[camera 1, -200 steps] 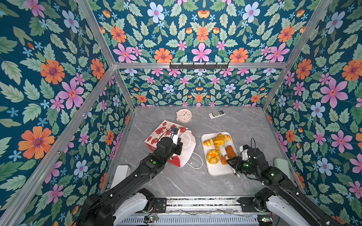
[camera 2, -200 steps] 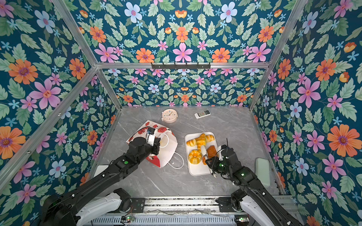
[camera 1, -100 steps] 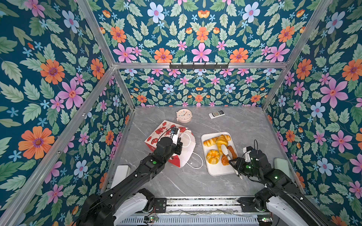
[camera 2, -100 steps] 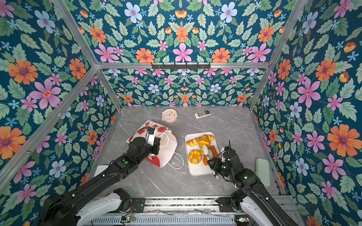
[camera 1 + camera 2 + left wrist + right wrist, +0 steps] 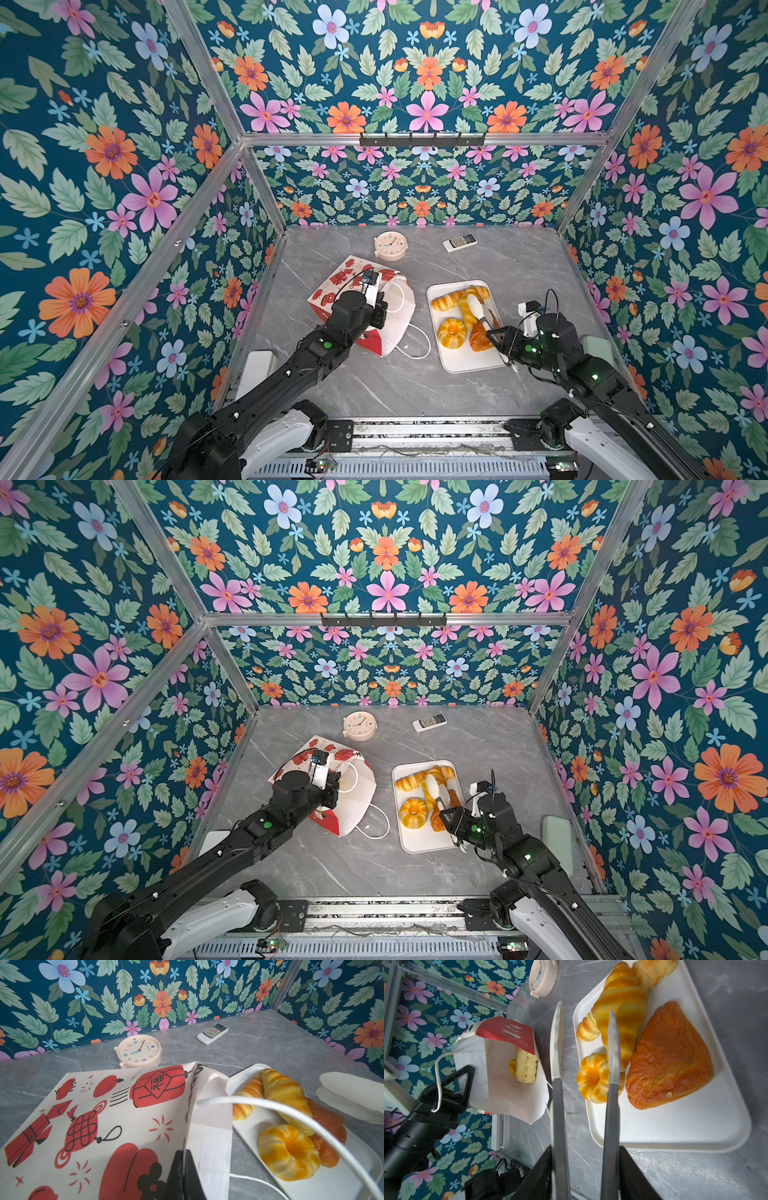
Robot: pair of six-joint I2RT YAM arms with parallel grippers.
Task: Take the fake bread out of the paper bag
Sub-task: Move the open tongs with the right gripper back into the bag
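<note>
The paper bag (image 5: 395,320) (image 5: 357,804) lies on its side with its mouth toward the white tray (image 5: 465,361) (image 5: 419,841). My left gripper (image 5: 380,309) (image 5: 184,1167) is shut on the bag's upper edge (image 5: 193,1109) and holds the mouth open. Two yellow pieces of fake bread (image 5: 525,1068) lie inside the bag (image 5: 500,1088). Croissants (image 5: 446,301) (image 5: 620,1007), a ring doughnut (image 5: 451,332) (image 5: 591,1078) and a brown pastry (image 5: 478,340) (image 5: 668,1057) rest on the tray (image 5: 675,1130). My right gripper (image 5: 505,338) (image 5: 585,1159) is shut on metal tongs (image 5: 478,309) (image 5: 557,1053); the tongs' arms stand apart, empty.
A round cream clock (image 5: 390,245) (image 5: 139,1051) and a white remote (image 5: 459,242) (image 5: 212,1033) lie near the back wall. Floral walls enclose the grey marble table (image 5: 395,386). A white pad sits at the front left (image 5: 257,365) and a pale green one at the front right (image 5: 598,349).
The tongs have spread apart and let go of the brown pastry, which now lies on the tray. My right arm has moved only a little. The left arm has not moved.
</note>
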